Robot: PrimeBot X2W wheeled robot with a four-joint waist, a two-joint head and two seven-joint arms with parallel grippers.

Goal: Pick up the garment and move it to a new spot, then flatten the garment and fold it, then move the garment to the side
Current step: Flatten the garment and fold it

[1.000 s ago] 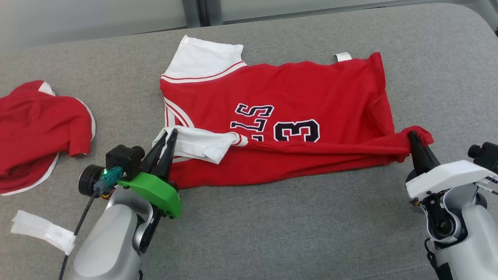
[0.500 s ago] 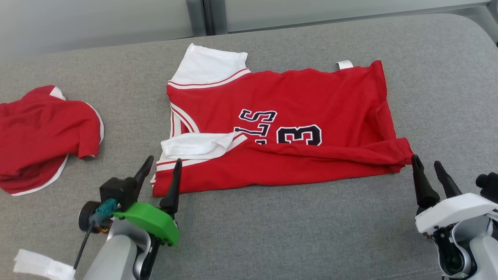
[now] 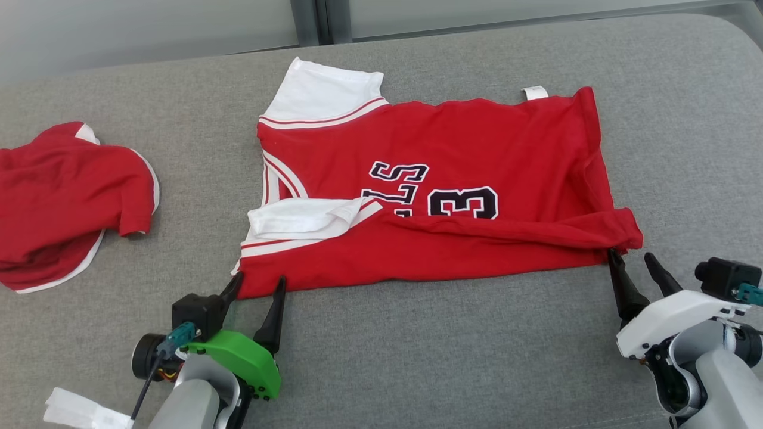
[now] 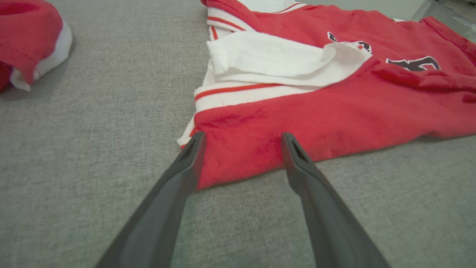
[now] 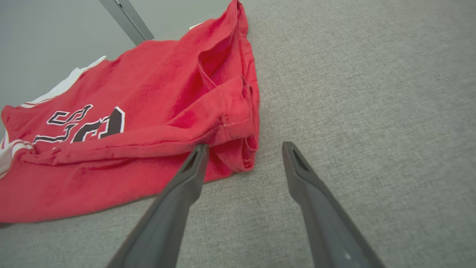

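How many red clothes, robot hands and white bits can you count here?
Red clothes: 2, the jersey and the crumpled top
Robot hands: 2, the left hand and the right hand, both open
White bits: 1, the white scrap
Total: 5

1. The garment (image 3: 453, 149) is soft, matt cloth, lightly creased.
2. The tabletop (image 3: 417, 357) has a grey woven covering, coarse and matt.
3. The left gripper (image 3: 260, 277) has smooth, dark, matt plastic jaws; its green mount (image 3: 238, 359) is smooth plastic.
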